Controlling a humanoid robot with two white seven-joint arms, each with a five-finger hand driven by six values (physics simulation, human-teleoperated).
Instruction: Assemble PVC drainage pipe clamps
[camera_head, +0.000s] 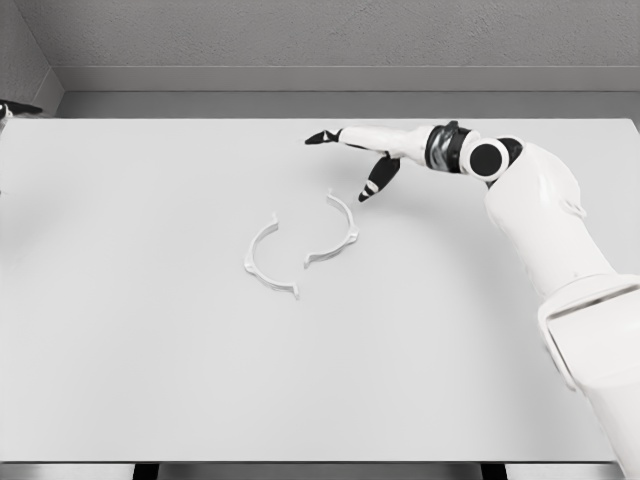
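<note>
text: none legible | labels: none | numbers: none

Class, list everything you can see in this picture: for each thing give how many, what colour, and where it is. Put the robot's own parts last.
clamp halves: 2, white, near the middle of the table, apart, their open sides facing each other; left half, right half
table: 1, white, fills most of the view
wall: 1, grey, behind the table's far edge
dark object: 1, black and white, at the left edge by the table's far corner; too little shows to tell what it is
right arm: 1, white with black joints, comes in from the lower right
right hand: 1, white with black fingertips, fingers spread, holding nothing, over the table just beyond the right half
</note>
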